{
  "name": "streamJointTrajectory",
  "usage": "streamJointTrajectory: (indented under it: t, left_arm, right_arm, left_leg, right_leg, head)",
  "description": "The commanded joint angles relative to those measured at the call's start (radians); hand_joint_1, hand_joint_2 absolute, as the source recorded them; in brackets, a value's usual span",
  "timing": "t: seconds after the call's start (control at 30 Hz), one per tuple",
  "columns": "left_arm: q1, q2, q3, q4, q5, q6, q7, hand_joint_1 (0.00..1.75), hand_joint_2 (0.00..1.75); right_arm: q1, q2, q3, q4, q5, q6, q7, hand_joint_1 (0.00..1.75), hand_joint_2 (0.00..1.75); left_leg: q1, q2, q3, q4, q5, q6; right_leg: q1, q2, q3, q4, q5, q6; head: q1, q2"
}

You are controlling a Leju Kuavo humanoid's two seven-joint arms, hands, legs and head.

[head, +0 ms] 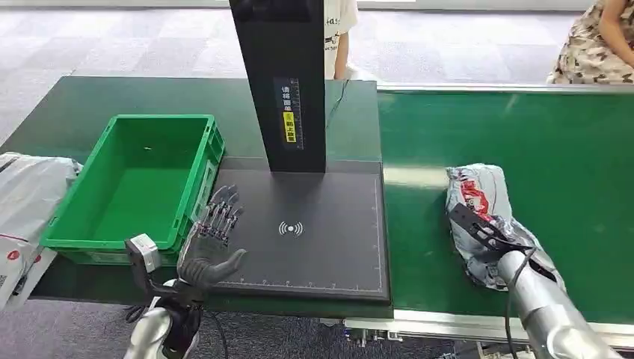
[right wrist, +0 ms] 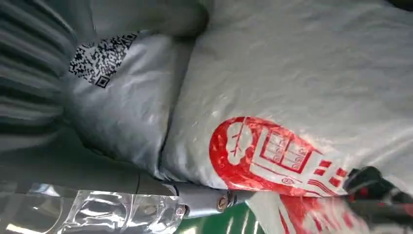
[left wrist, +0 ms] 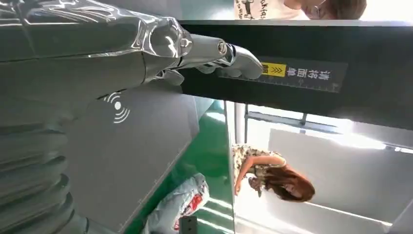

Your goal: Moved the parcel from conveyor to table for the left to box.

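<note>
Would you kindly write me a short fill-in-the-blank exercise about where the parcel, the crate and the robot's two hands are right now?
1. The grey parcel with red print lies on the green ____.
2. The robot's ____ hand rests on that parcel.
3. The left hand, fingers spread and holding nothing, hovers beside the ____ crate.
4. The black pad with the wireless symbol lies between the crate and the ____.

Missing words: conveyor; right; green; conveyor

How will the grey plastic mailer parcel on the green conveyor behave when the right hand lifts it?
The crumpled grey plastic parcel with red print looks soft, so it will probably sag around the right hand. Its glossy film may be slippery. Being bag-like, it seems unlikely to roll.
</note>
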Motion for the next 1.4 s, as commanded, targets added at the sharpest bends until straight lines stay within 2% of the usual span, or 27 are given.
streamJointTrajectory:
  t: [0.03, 0.17, 0.3, 0.37, 0.5, 0.53, 0.57, 0.63, 0.67, 0.77, 0.93, 1.0, 1.07, 1.13, 1.17, 1.3, 1.4]
  left_arm:
    - [-0.025, 0.005, -0.005, 0.069, 0.003, 0.005, 0.010, 0.00, 1.75]
    - [-0.014, 0.004, -0.001, 0.056, 0.002, 0.008, 0.013, 0.00, 1.75]
    - [0.011, 0.000, 0.005, 0.038, 0.000, 0.013, 0.010, 0.00, 1.75]
    - [0.037, -0.001, 0.006, 0.025, -0.004, 0.019, -0.004, 0.00, 1.75]
    - [0.059, -0.013, 0.012, 0.012, -0.001, 0.029, -0.035, 0.00, 1.75]
    - [0.049, -0.024, 0.013, 0.016, -0.006, 0.044, -0.047, 0.00, 1.75]
    - [0.036, -0.029, 0.010, 0.024, -0.015, 0.058, -0.054, 0.00, 1.75]
    - [0.003, -0.033, 0.003, 0.046, -0.012, 0.075, -0.062, 0.00, 1.75]
    - [-0.011, -0.034, 0.002, 0.054, -0.021, 0.101, -0.078, 0.00, 1.75]
    - [-0.044, -0.032, -0.003, 0.070, -0.043, 0.155, -0.110, 0.00, 1.75]
    - [-0.065, -0.022, -0.002, 0.059, -0.036, 0.235, -0.153, 0.00, 1.75]
    - [-0.065, -0.021, -0.005, 0.055, -0.032, 0.247, -0.164, 0.00, 1.75]
    - [-0.067, -0.024, -0.004, 0.054, -0.025, 0.260, -0.173, 0.00, 1.75]
    - [-0.061, -0.023, -0.003, 0.048, -0.023, 0.264, -0.176, 0.00, 1.75]
    - [-0.054, -0.023, -0.003, 0.040, -0.023, 0.265, -0.177, 0.00, 1.75]
    - [-0.048, -0.017, 0.001, 0.034, -0.016, 0.272, -0.178, 0.00, 1.75]
    - [-0.042, -0.015, 0.004, 0.024, -0.014, 0.275, -0.177, 0.00, 1.75]
  right_arm:
    - [0.045, 0.013, -0.035, -0.001, 0.004, -0.061, -0.006, 1.75, 1.75]
    - [0.045, 0.025, -0.058, -0.043, 0.016, -0.119, -0.035, 1.75, 1.75]
    - [0.076, 0.047, -0.110, -0.143, 0.002, -0.226, -0.108, 1.75, 1.75]
    - [0.115, 0.068, -0.151, -0.243, -0.037, -0.325, -0.225, 1.75, 1.75]
    - [0.189, 0.120, -0.221, -0.433, -0.172, -0.420, -0.426, 1.75, 1.75]
    - [0.221, 0.143, -0.236, -0.527, -0.226, -0.471, -0.510, 1.75, 1.75]
    - [0.239, 0.155, -0.237, -0.575, -0.271, -0.477, -0.572, 1.75, 1.75]
    - [0.267, 0.174, -0.220, -0.667, -0.329, -0.498, -0.628, 1.75, 1.75]
    - [0.284, 0.181, -0.196, -0.717, -0.371, -0.483, -0.686, 1.75, 1.75]
    - [0.308, 0.177, -0.090, -0.807, -0.353, -0.447, -0.726, 1.75, 1.75]
    - [0.276, 0.147, 0.189, -0.826, -0.238, -0.303, -0.725, 1.75, 1.75]
    - [0.253, 0.130, 0.274, -0.802, -0.228, -0.250, -0.732, 1.75, 1.75]
    - [0.205, 0.094, 0.397, -0.743, -0.213, -0.132, -0.757, 1.75, 1.75]
    - [0.167, 0.086, 0.475, -0.688, -0.184, -0.088, -0.769, 1.75, 1.75]
    - [0.114, 0.084, 0.552, -0.614, -0.168, -0.038, -0.772, 1.75, 1.75]
    - [0.016, 0.117, 0.720, -0.473, -0.152, 0.005, -0.780, 1.75, 1.75]
    - [-0.017, 0.138, 0.805, -0.412, -0.137, 0.037, -0.767, 1.75, 1.75]
  left_leg:
    - [0.000, -0.002, 0.004, -0.002, 0.000, 0.000]
    - [0.000, -0.001, 0.005, -0.002, 0.000, 0.000]
    - [0.000, 0.000, 0.004, -0.002, -0.001, 0.000]
    - [0.000, 0.001, 0.004, -0.002, -0.001, 0.000]
    - [0.000, 0.002, 0.003, -0.002, -0.001, 0.000]
    - [0.000, 0.001, 0.001, -0.001, -0.001, 0.000]
    - [0.000, 0.002, 0.003, -0.002, -0.002, 0.000]
    - [0.000, 0.000, 0.001, -0.001, -0.001, 0.000]
    - [0.000, 0.000, 0.002, -0.002, -0.001, 0.000]
    - [0.000, -0.001, 0.001, -0.002, -0.001, 0.000]
    - [0.000, 0.004, 0.003, -0.003, -0.001, 0.000]
    - [0.000, 0.004, 0.001, -0.002, -0.001, 0.000]
    - [0.000, 0.005, 0.003, -0.002, -0.001, 0.000]
    - [0.000, 0.005, 0.004, -0.002, -0.001, 0.000]
    - [0.000, 0.006, 0.003, -0.002, -0.001, 0.000]
    - [0.000, 0.006, 0.003, -0.001, -0.001, 0.000]
    - [0.000, 0.005, 0.002, -0.002, 0.000, 0.000]
  right_leg:
    - [0.000, -0.002, 0.005, -0.003, 0.000, 0.000]
    - [0.000, -0.001, 0.006, -0.003, 0.000, 0.000]
    - [0.000, 0.000, 0.004, -0.002, 0.000, 0.000]
    - [0.000, 0.001, 0.005, -0.002, 0.000, 0.000]
    - [0.000, 0.002, 0.003, -0.001, -0.001, 0.000]
    - [0.000, 0.002, 0.001, 0.000, 0.000, 0.000]
    - [0.000, 0.002, 0.003, -0.001, -0.001, -0.001]
    - [0.000, 0.000, 0.001, 0.000, -0.001, -0.001]
    - [0.000, 0.000, 0.002, -0.001, -0.001, -0.001]
    - [0.000, 0.000, 0.002, 0.000, -0.001, -0.001]
    - [0.000, 0.005, 0.002, -0.001, 0.000, -0.001]
    - [0.000, 0.004, 0.001, 0.000, 0.000, -0.001]
    - [0.000, 0.005, 0.001, 0.000, 0.000, -0.001]
    - [0.000, 0.005, 0.002, 0.000, 0.000, -0.001]
    - [0.000, 0.006, 0.002, 0.000, 0.000, -0.001]
    - [0.000, 0.006, 0.001, 0.001, 0.000, -0.001]
    - [0.001, 0.005, 0.001, 0.001, 0.000, -0.001]
  head:
    - [0.000, 0.000]
    - [0.000, 0.000]
    - [0.000, 0.000]
    - [0.000, 0.000]
    - [0.000, 0.000]
    - [0.000, 0.000]
    - [0.000, 0.000]
    - [0.000, 0.000]
    - [0.000, 0.000]
    - [0.000, 0.000]
    - [0.000, 0.000]
    - [0.000, 0.000]
    - [0.000, 0.000]
    - [0.000, 0.000]
    - [0.000, 0.000]
    - [0.000, 0.000]
    - [0.000, 0.000]
